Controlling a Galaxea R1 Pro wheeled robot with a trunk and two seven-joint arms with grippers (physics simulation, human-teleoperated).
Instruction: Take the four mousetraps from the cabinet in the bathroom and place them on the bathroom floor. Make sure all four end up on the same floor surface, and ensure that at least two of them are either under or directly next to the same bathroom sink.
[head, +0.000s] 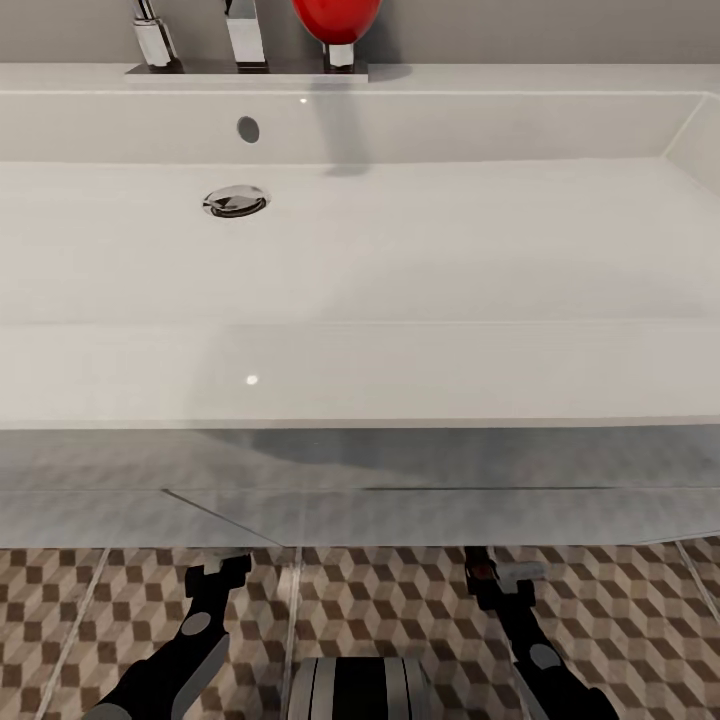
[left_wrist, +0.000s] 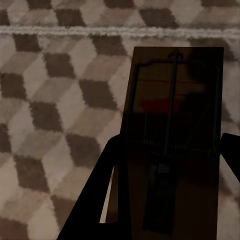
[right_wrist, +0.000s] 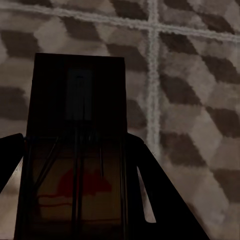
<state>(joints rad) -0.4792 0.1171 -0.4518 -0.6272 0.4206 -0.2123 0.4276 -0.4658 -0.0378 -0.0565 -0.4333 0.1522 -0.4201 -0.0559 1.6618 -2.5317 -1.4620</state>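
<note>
Both grippers hang low over the bathroom floor (head: 400, 610), in front of the white vanity under the sink (head: 360, 260). My left gripper (head: 222, 572) is shut on a dark-brown mousetrap (left_wrist: 172, 125); the slab with its wire parts stands between the black fingers (left_wrist: 100, 200), above the cube-pattern tiles (left_wrist: 55, 100). My right gripper (head: 500, 578) is likewise shut on a second mousetrap (right_wrist: 77, 140) that has a red mark on its face, with a finger (right_wrist: 155, 195) on either side. The cabinet is out of view.
The sink basin has a chrome drain (head: 236, 201), chrome taps (head: 245, 35) and a red object (head: 336, 20) at its back edge. The vanity front (head: 400, 500) rises just ahead of the grippers. My base (head: 360, 690) sits between the arms.
</note>
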